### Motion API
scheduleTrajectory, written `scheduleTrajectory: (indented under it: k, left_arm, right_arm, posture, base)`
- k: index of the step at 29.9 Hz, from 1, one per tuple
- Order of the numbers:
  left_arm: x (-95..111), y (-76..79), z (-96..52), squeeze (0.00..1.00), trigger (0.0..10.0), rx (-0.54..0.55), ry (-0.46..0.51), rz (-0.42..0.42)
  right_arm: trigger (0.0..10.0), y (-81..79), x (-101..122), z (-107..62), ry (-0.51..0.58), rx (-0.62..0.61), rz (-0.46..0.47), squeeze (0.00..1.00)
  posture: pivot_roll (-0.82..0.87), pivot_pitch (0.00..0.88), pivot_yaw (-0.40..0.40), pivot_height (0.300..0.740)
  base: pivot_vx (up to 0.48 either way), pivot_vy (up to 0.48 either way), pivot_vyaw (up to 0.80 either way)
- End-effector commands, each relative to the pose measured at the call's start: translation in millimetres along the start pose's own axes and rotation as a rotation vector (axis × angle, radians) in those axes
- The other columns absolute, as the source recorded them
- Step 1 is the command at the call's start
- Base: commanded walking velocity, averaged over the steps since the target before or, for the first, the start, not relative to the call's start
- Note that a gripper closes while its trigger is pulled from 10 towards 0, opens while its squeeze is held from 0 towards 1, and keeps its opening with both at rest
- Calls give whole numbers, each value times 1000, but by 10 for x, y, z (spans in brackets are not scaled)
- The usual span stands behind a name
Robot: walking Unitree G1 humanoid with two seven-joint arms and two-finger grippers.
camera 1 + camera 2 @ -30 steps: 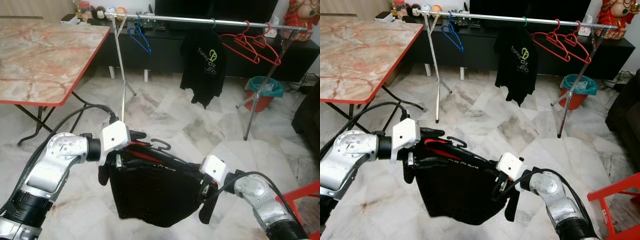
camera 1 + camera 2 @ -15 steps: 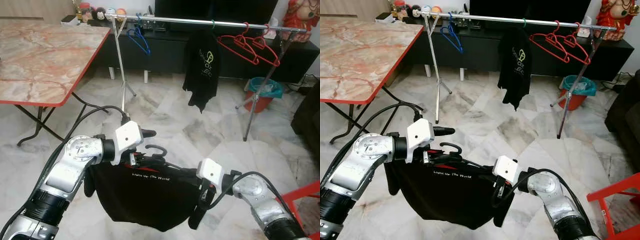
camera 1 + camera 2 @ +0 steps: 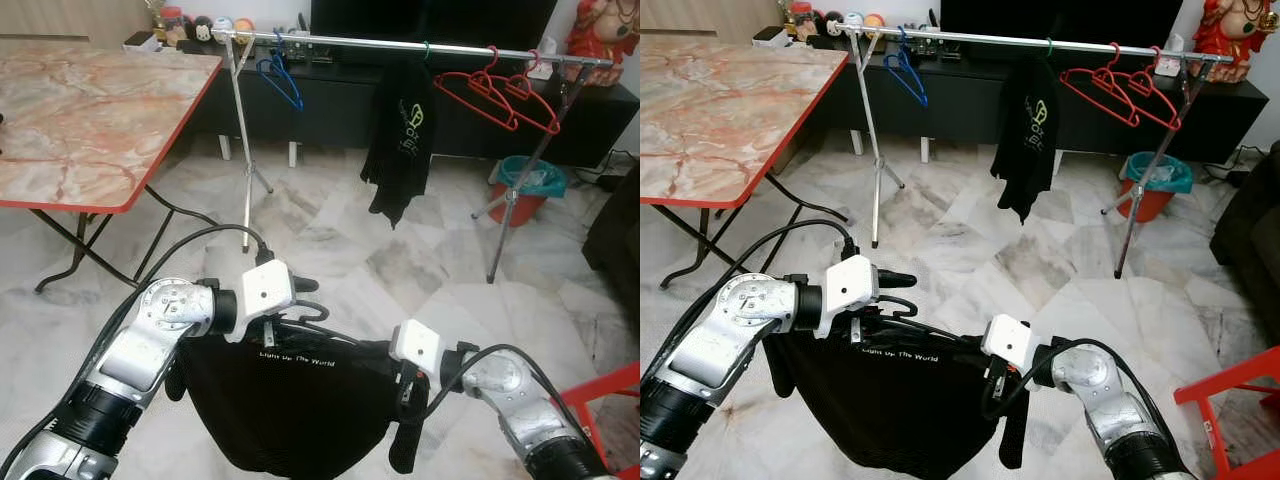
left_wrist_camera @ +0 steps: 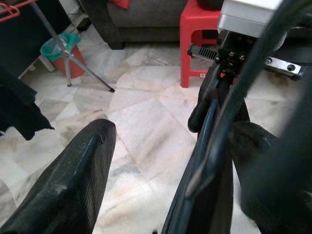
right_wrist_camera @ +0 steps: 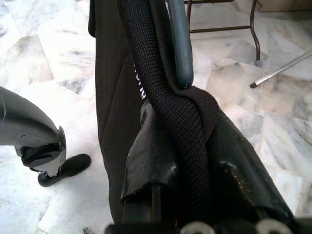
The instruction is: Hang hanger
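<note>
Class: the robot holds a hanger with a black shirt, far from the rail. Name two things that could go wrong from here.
1. The black shirt hangs low between the left gripper and right gripper; it may slide off the hanger.
2. The rail is crowded by a hung shirt and red hangers; the hook could snag them.

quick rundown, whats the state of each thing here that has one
black shirt: only partly on a hanger, held up between both grippers
hanger hook: free, not on the rail
left gripper: at the shirt's top edge
right gripper: shut on the shirt's collar
rail: not reached yet
hung black shirt: on the rail
red hangers: bare
blue hanger: bare
</note>
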State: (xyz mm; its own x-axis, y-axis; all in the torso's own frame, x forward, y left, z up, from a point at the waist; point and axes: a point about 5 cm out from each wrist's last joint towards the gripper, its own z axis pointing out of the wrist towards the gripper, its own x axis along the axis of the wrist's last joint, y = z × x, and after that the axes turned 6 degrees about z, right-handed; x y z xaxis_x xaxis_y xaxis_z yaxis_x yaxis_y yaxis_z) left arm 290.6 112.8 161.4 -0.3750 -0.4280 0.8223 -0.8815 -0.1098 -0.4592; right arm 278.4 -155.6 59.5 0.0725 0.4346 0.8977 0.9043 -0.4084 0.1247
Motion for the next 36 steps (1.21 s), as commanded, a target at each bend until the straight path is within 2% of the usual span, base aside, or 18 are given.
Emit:
scheduleTrajectory:
  k: [1,4,5,6,7,10,11,13,14,15,16,24,26,27,28,29,30,36]
  left_arm:
    - [29,-27,33,0,10000,-6,-15,40]
    - [47,-23,82,0,9686,-9,-2,37]
    - [49,-17,94,0,8039,-12,-1,37]
    - [50,-14,99,0,8039,-14,-2,38]
    - [43,-11,106,0,3686,-16,-6,41]
    - [27,-8,114,0,2000,-17,-14,40]
    - [10,4,108,0,0,-29,-26,42]
    - [-14,24,100,0,353,-48,-44,45]
    - [-39,46,91,0,1843,-66,-65,48]
    - [-52,54,87,0,8275,-72,-75,53]
    - [-62,58,84,0,10000,-71,-80,52]
    - [-87,38,85,0,10000,-54,-88,50]
    - [-86,35,93,0,9255,-53,-89,50]
    - [-82,35,102,0,4275,-52,-85,50]
    - [-82,35,103,0,3137,-51,-84,48]
    - [-82,34,104,0,3137,-50,-83,46]
    - [-83,33,104,0,0,-50,-84,47]
    - [-90,35,92,0,0,-58,-90,48]
  right_arm:
    - [0,12,99,18,42,2,-24,0]
    - [0,-1,106,34,42,10,-27,0]
    - [0,-5,108,37,43,12,-27,0]
    - [0,-8,111,39,44,13,-27,0]
    - [0,-10,111,39,44,14,-27,0]
    - [0,-14,107,35,44,14,-26,0]
    - [0,-15,108,36,45,14,-26,0]
    - [0,-16,110,38,46,14,-25,0]
    - [0,-17,111,39,46,15,-25,0]
    - [0,-17,112,41,46,15,-25,0]
    - [0,-17,113,43,46,14,-25,0]
    - [0,-14,112,55,47,11,-24,0]
    - [0,-12,109,54,44,10,-24,0]
    - [0,-12,106,53,42,9,-25,0]
    - [0,-13,105,53,41,10,-25,0]
    - [0,-15,104,54,41,10,-26,0]
    - [0,-17,104,55,41,11,-26,0]
    - [0,-21,105,62,41,13,-27,0]
  posture:
    - [30,0,-49,740]
    - [27,0,-48,740]
    - [27,0,-47,740]
    - [27,0,-46,740]
    - [25,0,-44,740]
    - [27,0,-43,740]
    - [28,0,-42,740]
    - [29,0,-42,740]
    - [29,0,-42,740]
    - [30,0,-41,740]
    - [30,0,-41,740]
    - [32,0,-40,740]
    - [30,0,-39,740]
    - [31,0,-40,740]
    - [31,0,-40,740]
    - [31,0,-40,740]
    - [31,0,-40,740]
    - [31,1,-38,740]
  base:
    - [0,0,0]
    - [0,0,0]
    - [0,0,0]
    - [0,0,0]
    - [0,0,0]
    - [0,0,0]
    - [0,0,0]
    - [0,0,0]
    - [0,0,0]
    - [0,0,0]
    - [0,0,0]
    - [0,0,0]
    - [0,0,0]
    - [0,0,0]
    - [0,0,0]
    - [0,0,0]
    - [0,0,0]
    - [0,0,0]
